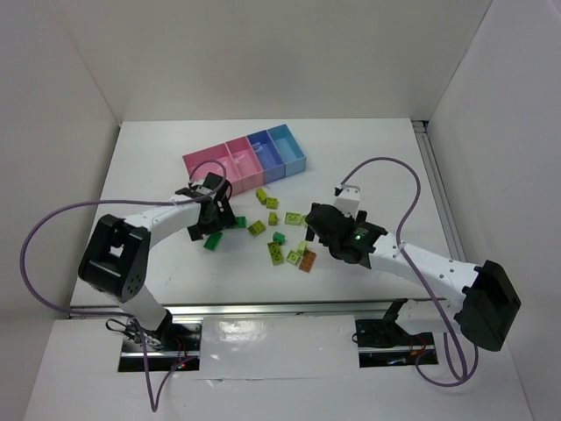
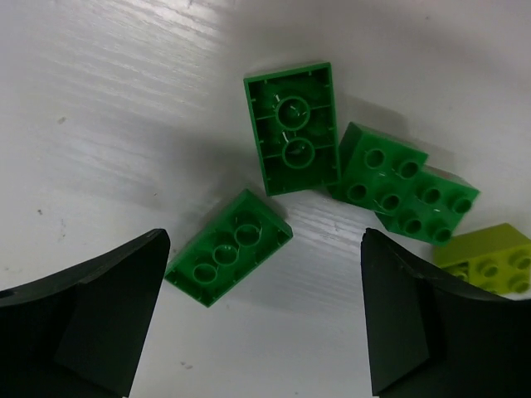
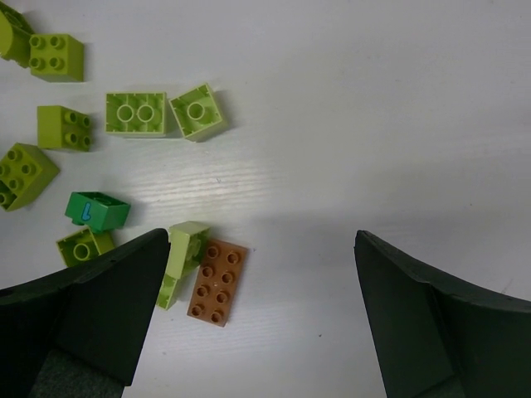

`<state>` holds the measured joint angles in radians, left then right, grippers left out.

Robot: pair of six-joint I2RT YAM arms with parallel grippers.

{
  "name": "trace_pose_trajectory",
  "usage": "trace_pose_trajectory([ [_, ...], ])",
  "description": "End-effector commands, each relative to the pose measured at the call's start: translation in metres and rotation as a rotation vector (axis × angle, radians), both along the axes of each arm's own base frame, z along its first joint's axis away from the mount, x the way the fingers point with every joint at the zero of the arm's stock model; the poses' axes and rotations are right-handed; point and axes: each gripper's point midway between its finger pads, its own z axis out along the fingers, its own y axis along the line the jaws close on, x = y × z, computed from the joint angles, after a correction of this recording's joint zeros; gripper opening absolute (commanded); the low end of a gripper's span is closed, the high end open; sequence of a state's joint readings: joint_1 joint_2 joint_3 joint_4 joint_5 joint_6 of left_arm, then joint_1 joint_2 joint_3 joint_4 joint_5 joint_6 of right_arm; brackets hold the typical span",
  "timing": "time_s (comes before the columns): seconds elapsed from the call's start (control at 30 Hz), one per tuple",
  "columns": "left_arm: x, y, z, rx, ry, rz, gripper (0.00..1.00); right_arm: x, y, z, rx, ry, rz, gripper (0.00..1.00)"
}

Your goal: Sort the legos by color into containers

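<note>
The row of four containers [image 1: 208, 167], two pink, one darker blue, one light blue, stands at the table's back. Legos lie scattered in front of it. My left gripper [image 1: 209, 228] is open and empty over dark green bricks; in the left wrist view [image 2: 261, 323] an upside-down dark green brick [image 2: 228, 247] lies near the left finger, with more dark green bricks [image 2: 292, 128] beyond. My right gripper [image 1: 312, 235] is open and empty; in its wrist view [image 3: 257, 323] the orange-brown brick [image 3: 217, 283] lies flat between the fingers, close to the left one, touching a yellow-green brick [image 3: 184, 257].
Several yellow-green bricks [image 3: 135, 113] and one dark green brick [image 3: 98, 211] lie left of my right gripper. A yellow-green brick [image 2: 489, 259] sits by my left gripper's right finger. White walls enclose the table on three sides.
</note>
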<state>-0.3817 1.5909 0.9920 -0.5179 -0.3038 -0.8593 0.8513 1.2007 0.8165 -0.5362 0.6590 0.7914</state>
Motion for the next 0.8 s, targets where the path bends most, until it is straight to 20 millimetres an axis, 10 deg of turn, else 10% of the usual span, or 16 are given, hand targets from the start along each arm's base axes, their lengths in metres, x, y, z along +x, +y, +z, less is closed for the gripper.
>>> trace_pose_trajectory([
  [0.0, -0.005, -0.007, -0.020, -0.007, 0.063, -0.056, 0.97, -0.004, -0.011, -0.005, -0.037, 0.012, -0.066, 1.00],
  [0.2, -0.013, -0.007, -0.042, 0.020, 0.131, -0.074, 0.95, -0.005, -0.012, -0.008, -0.054, 0.037, -0.080, 1.00],
  [0.5, -0.020, -0.021, -0.036, 0.002, 0.118, -0.103, 0.59, -0.004, -0.013, -0.010, -0.060, 0.032, -0.085, 1.00],
  [0.77, -0.026, -0.035, -0.034, -0.026, 0.139, -0.119, 0.68, -0.004, -0.011, -0.016, -0.064, 0.045, -0.080, 1.00],
])
